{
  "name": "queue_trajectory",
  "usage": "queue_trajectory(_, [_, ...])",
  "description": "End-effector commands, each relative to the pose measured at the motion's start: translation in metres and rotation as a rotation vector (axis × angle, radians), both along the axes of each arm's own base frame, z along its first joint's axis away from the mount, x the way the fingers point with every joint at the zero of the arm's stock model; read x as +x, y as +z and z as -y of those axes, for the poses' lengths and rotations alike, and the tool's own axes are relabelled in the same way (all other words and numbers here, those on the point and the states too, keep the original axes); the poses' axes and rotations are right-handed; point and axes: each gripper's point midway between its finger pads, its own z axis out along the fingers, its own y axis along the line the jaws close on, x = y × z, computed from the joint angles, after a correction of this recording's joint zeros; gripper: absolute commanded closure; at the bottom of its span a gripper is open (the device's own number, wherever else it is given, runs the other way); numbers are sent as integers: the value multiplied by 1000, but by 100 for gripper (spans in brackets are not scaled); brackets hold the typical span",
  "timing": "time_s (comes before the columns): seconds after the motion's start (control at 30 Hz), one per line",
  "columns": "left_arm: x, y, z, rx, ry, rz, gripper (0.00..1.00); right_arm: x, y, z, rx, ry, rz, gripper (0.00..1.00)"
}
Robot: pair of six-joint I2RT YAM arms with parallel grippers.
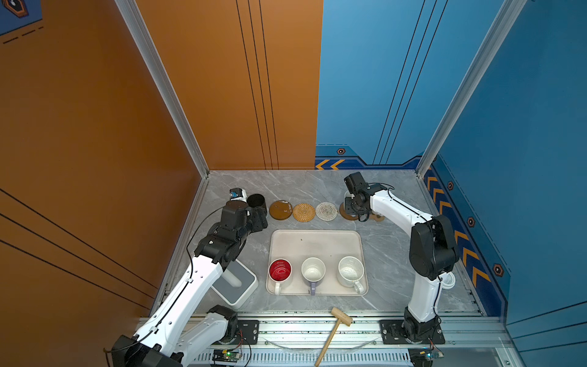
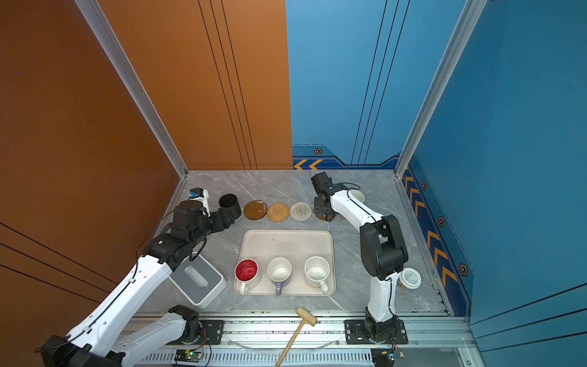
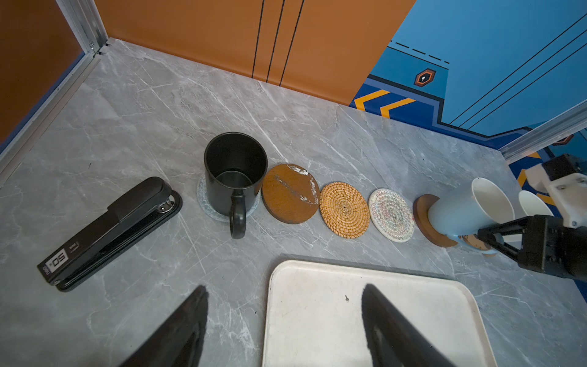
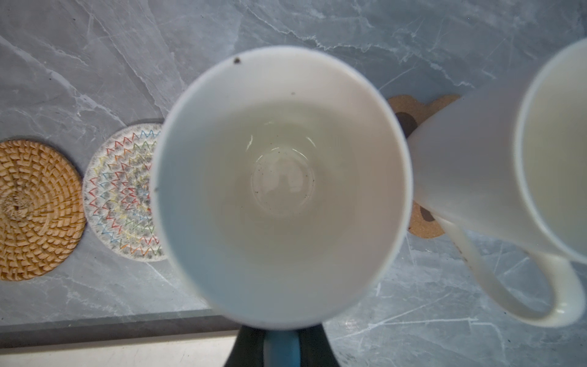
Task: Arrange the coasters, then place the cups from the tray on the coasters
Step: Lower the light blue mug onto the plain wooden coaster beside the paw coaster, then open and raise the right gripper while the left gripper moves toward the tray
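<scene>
While the right claw [image 3: 490, 239] clamps the handle of the light blue mug [image 3: 457, 209] over the matte brown coaster [image 3: 424, 219], 1 o'clock off the tray [image 1: 317, 241], we judge placing is underway; next needs a clean release, then a tray pickup. Meanwhile the left claw [image 3: 284, 289] gapes empty near the black mug [image 3: 235, 171]. We count six coasters [image 1: 304, 212], six mugs [image 1: 313, 270]: three at coasters, three on tray.

Paw coaster [image 4: 400, 105] mostly hidden behind cream mug [image 4: 476, 149], tray [image 3: 317, 317] cut off by edge
</scene>
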Motion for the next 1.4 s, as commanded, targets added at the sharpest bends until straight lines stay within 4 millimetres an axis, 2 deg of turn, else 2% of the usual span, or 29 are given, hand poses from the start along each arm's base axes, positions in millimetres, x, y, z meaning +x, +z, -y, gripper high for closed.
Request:
queue_trajectory(0.0, [1, 7, 0, 7, 9, 2, 23, 18, 13, 1, -7, 0, 65, 100])
queue_trajectory(0.3, [3, 7, 1, 17, 3, -1, 23, 15, 7, 0, -3, 2, 47, 100])
queue_trajectory(0.4, [3, 7, 1, 19, 3, 0, 23, 15, 6, 1, -2, 0, 43, 89])
queue_trajectory(0.83, [3, 6, 1, 22, -1, -2, 23, 11, 4, 1, 1, -3, 35, 80])
queue_trajectory(0.93, [3, 7, 1, 22, -2, 1, 23, 11, 4, 2, -1, -5, 35, 73])
queue_trajectory(1.07, [3, 6, 1, 22, -1, -2, 23, 10, 7, 2, 0, -5, 43, 58])
queue_trajectory(1.37, [1, 8, 1, 20, -1, 4, 23, 6, 20, 1, 15, -2, 69, 47])
